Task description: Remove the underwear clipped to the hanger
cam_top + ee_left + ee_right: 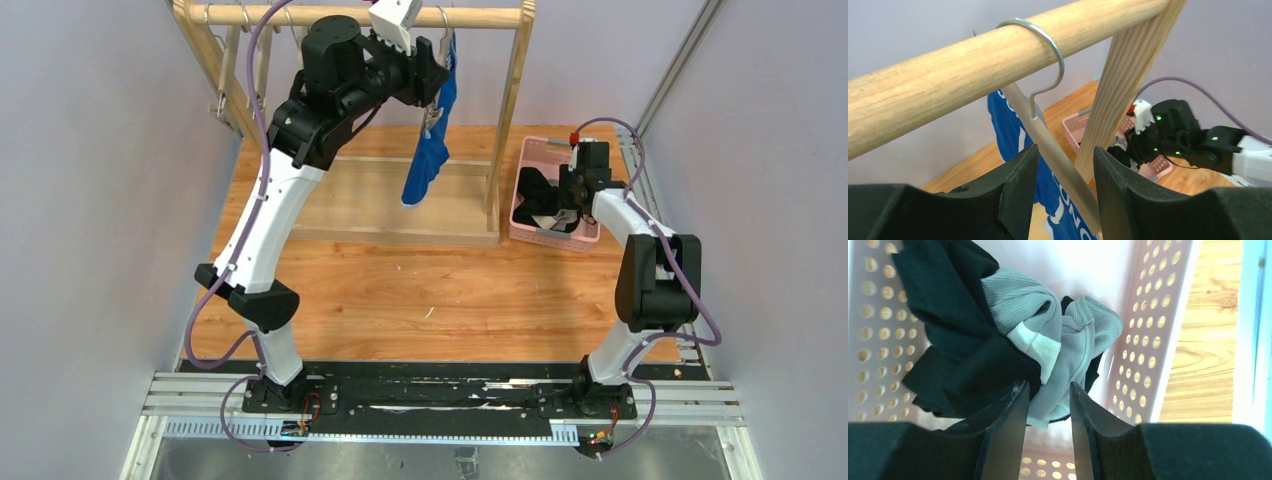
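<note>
Nearest the bases, the wooden table (400, 290) lies bare of cloth. At its right edge, beyond the bent right arm, sits a pink perforated basket (590, 238), and the right gripper (570, 205) hangs directly over it, pointing down into it. From the right wrist camera its two dark fingers (1008, 410) stand parted with a clear gap between them, holding nothing. Below and between them lie two garments inside the basket, bunched together against its holed walls. The black briefs (948, 340) spread across the left side and floor. The grey briefs (1023, 305), ribbed and crumpled, lie on top of and beside the black pair, with the paler waistband (1035, 345) folded at the centre. Farther back stands the wooden rack, its slanted upright (510, 110) just left of the basket. The royal blue briefs (428, 160) dangle to the left of that upright, twisted into a narrow strip. They hang from the hanger (1058, 155), whose wire hook (1053, 45) loops over the round top rail (948, 65). The overhead view shows something like a metal clip at the cloth's upper edge, but too small to be sure. The left gripper (1064, 152) is raised to the rail, its fingers spread on either side of the hanger's pale bar, with the blue cloth behind it.
</note>
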Controlling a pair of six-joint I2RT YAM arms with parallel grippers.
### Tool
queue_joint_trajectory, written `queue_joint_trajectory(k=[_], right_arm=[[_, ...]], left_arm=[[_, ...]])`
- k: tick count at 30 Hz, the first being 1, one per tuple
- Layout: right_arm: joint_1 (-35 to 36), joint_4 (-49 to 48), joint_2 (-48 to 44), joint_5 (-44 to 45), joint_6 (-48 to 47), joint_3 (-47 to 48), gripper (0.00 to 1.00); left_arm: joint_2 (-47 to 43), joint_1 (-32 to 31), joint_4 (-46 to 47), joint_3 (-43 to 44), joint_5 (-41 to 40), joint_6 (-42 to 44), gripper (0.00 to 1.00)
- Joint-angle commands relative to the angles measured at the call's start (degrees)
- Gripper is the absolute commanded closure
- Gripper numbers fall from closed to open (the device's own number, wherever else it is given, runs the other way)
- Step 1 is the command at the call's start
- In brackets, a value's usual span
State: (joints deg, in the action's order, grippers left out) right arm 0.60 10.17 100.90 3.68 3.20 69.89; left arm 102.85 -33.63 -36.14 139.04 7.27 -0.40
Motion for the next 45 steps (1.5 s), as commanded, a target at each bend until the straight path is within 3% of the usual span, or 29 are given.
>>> queue_joint_trajectory(k=[1,17,21,30,45], right_arm=[[0.01,-0.31,-6.25,-0.53,0.21,-1.54,0.63],[1.67,-3.04,-24.65,0.01,-0.73,-5.44,0.61],[1.99,-3.30,-26.97,0.23,-1.13,-5.88,0.60],[2.38,-3.41,-25.79,0.43,-1.31,-6.13,0.59],[2.69,-3.95,-22.89,-0.96,-1.36,-6.23,0.59]], left_arm=[[1.00,-0.80,0.40,-0.25,-1.79,1.52,0.47],[0.00,-1.76,-1.39,-4.62,-8.16,4.40,0.56],[0.15,-2.14,-1.39,-4.65,-9.51,5.12,0.66],[-0.53,-2.58,-0.71,-4.65,-10.95,6.18,0.99],[-7.82,-3.02,3.62,-7.93,-17.98,9.61,1.00]])
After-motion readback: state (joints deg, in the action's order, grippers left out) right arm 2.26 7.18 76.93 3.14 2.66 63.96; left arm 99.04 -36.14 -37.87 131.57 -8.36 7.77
